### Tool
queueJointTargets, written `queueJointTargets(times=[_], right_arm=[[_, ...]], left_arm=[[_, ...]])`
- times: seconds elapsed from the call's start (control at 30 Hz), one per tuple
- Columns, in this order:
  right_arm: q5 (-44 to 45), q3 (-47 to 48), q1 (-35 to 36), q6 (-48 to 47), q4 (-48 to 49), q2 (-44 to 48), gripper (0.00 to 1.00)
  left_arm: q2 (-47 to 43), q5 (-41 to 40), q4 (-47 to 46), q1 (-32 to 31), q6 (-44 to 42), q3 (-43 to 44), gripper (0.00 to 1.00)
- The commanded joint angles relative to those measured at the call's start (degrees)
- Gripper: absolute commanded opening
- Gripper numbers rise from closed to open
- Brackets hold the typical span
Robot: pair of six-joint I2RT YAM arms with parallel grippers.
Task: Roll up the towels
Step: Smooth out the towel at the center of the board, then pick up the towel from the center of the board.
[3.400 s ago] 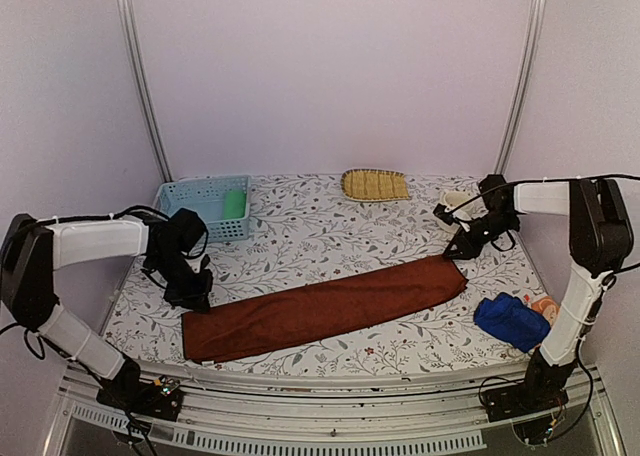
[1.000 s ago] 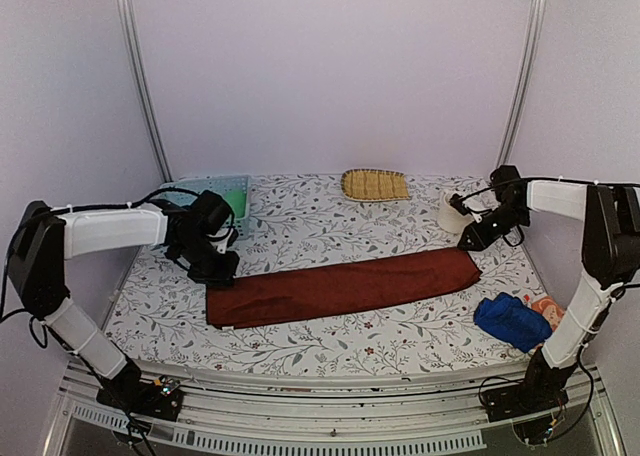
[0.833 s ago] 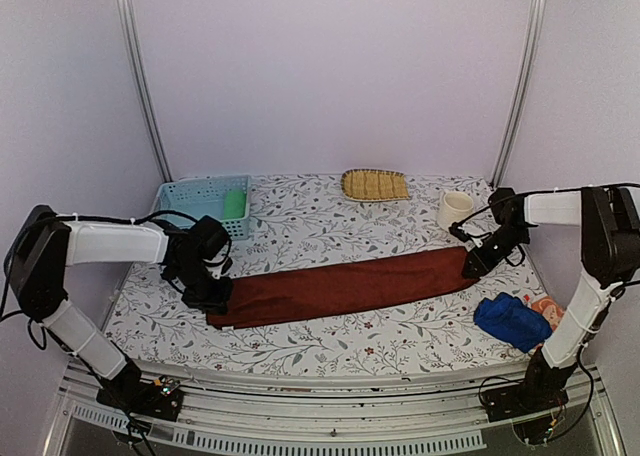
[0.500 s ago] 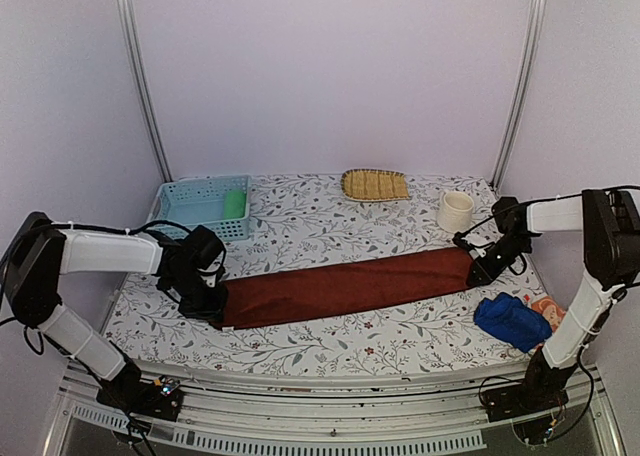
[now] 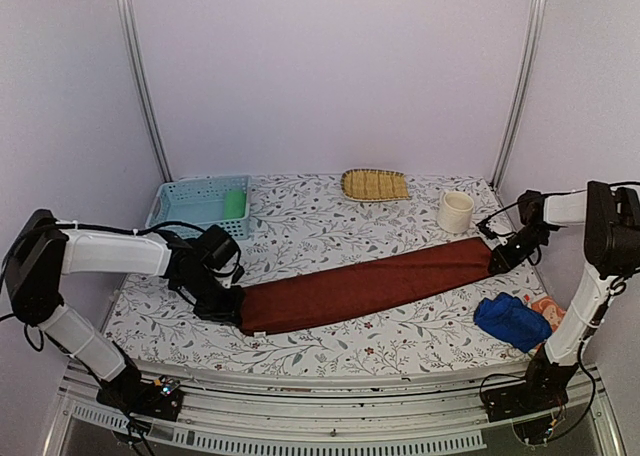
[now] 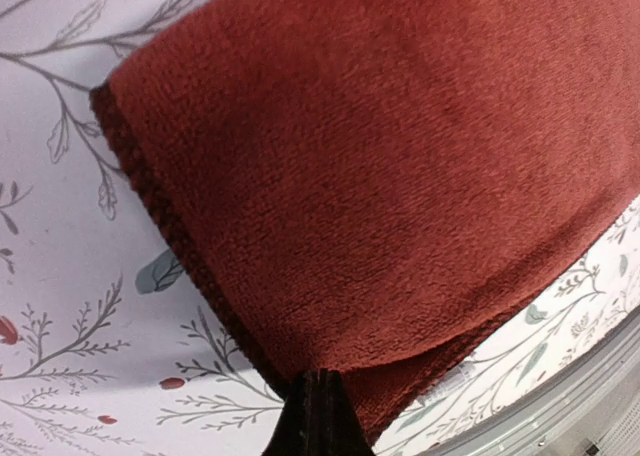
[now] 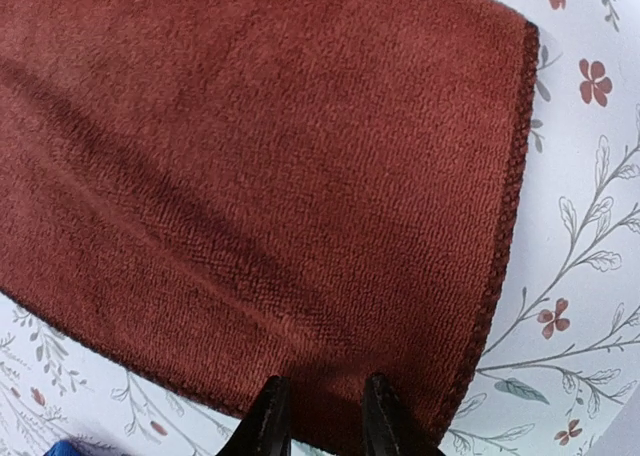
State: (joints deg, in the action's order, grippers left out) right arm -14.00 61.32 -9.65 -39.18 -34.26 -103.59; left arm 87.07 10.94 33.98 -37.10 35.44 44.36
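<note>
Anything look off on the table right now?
Nothing spilled or damaged. The reddish-brown towel lies slanted across the table, its left end pinched by the left gripper. The blue towel sits crumpled near the right edge.

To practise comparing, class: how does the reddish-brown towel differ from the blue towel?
The reddish-brown towel lies stretched long and flat; the blue towel sits bunched in a heap. The reddish-brown towel lies central; the blue towel sits at the far right. Both are plain, single-colour cloths.
</note>
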Motion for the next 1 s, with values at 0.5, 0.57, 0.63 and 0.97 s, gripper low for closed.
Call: queueJointTargets(times=[0.5,0.57,0.63,0.97], right_arm=[[2.31,20.80,-0.46,10.56,-11.56,-8.55,0.36],[2.97,21.57,-0.32,10.99,-11.49,-10.36,0.36],[3.25,21.78,-0.34,11.38,-11.45,-11.41,0.36],[8.75,16.61,1.93,10.19,-9.71,-12.73,0.36]], left_arm=[[-6.97,3.74,2.72,-0.81,-4.60,5.14,0.02],[-6.97,2.87,2.47,-0.86,-4.64,5.00,0.02],[-6.78,2.56,2.13,-0.92,-4.88,4.88,0.03],[-5.45,0.87,2.07,-0.82,-6.00,5.21,0.03]])
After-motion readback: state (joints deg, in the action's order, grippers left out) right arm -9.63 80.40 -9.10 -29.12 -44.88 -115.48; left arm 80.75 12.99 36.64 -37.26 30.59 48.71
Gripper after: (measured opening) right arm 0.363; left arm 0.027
